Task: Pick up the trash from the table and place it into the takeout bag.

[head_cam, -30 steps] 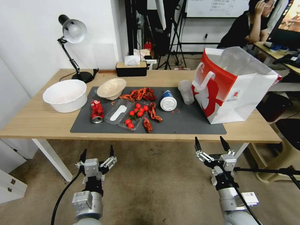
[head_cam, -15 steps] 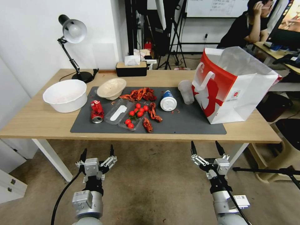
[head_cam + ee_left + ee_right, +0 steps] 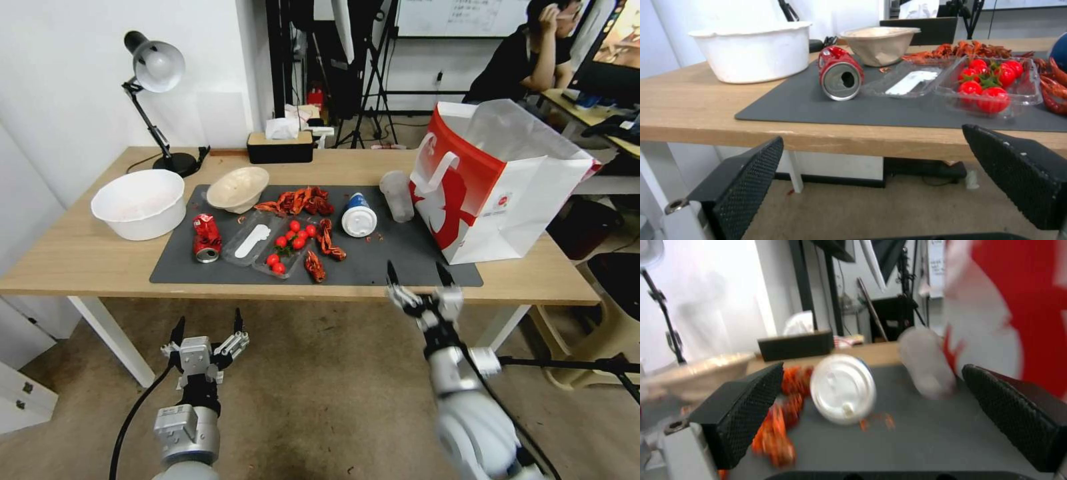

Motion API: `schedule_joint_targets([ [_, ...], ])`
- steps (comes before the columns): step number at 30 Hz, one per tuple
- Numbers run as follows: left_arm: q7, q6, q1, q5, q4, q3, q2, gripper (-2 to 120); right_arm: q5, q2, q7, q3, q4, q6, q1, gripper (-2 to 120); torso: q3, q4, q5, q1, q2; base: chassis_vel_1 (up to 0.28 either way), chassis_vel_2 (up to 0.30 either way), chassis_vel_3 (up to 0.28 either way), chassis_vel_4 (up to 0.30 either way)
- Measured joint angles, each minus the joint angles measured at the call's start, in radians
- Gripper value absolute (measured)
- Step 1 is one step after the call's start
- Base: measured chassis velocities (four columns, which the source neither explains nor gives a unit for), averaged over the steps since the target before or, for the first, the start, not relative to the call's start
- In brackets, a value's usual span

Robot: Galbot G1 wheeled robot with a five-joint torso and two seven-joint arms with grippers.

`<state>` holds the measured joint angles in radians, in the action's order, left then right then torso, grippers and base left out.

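Standing at the front edge of the table (image 3: 87, 257), the right gripper (image 3: 418, 279) has its fingers apart and empty, tips level with the near rim of the grey mat (image 3: 400, 257). Open mat lies between those tips and the white cup (image 3: 359, 217), which rests on its side with the lid facing the robot. Just beyond it the clear cup (image 3: 398, 195) lies tilted, close beside the bag (image 3: 500, 180). The bag stands upright on the right end of the mat, mouth open; its contents cannot be seen.

The left gripper (image 3: 207, 331) hangs just above table height, in front of the left half, fingers apart and holding nothing. Bare floor lies around it.

On the left part of the mat the crushed can (image 3: 205, 237) lies with its open end toward the near edge. Beside it sits a clear tray (image 3: 250, 240) with a white utensil in it, touching a second tray (image 3: 991, 87) that holds red tomatoes. Red shell scraps (image 3: 303, 200) are scattered behind and to the right of the trays. The beige bowl (image 3: 238, 189) sits tilted at the mat's far left corner. A white tub (image 3: 139, 203) stands off the mat on bare wood, well clear of the table's left edge.
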<state>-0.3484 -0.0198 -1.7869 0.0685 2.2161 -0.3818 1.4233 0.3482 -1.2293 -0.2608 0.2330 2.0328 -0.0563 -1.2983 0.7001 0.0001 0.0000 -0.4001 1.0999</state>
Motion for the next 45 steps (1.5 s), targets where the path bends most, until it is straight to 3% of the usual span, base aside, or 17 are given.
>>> schedule_joint_targets([
  [11,-0.001,0.001,0.002,0.000,0.000,-0.008,0.006,100,0.050,-0.024,-0.068,-0.128,-0.183,0.085,0.319,100,0.000,-0.0001,0.0000,0.000,0.000,0.000,0.000,0.000,0.000],
  [17,-0.001,0.001,0.003,0.000,-0.005,-0.014,0.008,100,0.075,-0.048,-0.148,-0.177,-0.251,0.185,0.439,100,0.000,0.0000,0.0000,0.000,0.000,0.000,0.000,0.000,0.000],
  [21,-0.001,0.002,0.002,-0.001,-0.010,-0.014,0.014,100,0.117,-0.078,-0.278,-0.218,-0.299,0.316,0.528,100,0.000,0.0000,-0.0002,0.000,0.000,0.000,0.000,0.000,0.000],
  [33,-0.001,0.002,0.002,-0.002,-0.014,-0.016,0.014,100,0.191,-0.097,-0.369,-0.239,-0.327,0.437,0.578,100,0.000,-0.0001,-0.0001,0.000,0.000,0.000,0.000,0.000,0.000],
  [39,-0.002,0.002,0.002,-0.003,-0.016,-0.017,0.015,100,0.269,-0.109,-0.442,-0.252,-0.355,0.550,0.631,100,0.000,0.0000,-0.0001,0.000,0.000,0.000,0.000,0.000,0.000],
  [45,-0.002,0.001,0.002,-0.005,-0.018,-0.016,0.017,100,0.435,-0.112,-0.551,-0.268,-0.384,0.693,0.712,100,0.000,-0.0001,0.0000,0.000,0.000,0.000,0.000,0.000,0.000],
])
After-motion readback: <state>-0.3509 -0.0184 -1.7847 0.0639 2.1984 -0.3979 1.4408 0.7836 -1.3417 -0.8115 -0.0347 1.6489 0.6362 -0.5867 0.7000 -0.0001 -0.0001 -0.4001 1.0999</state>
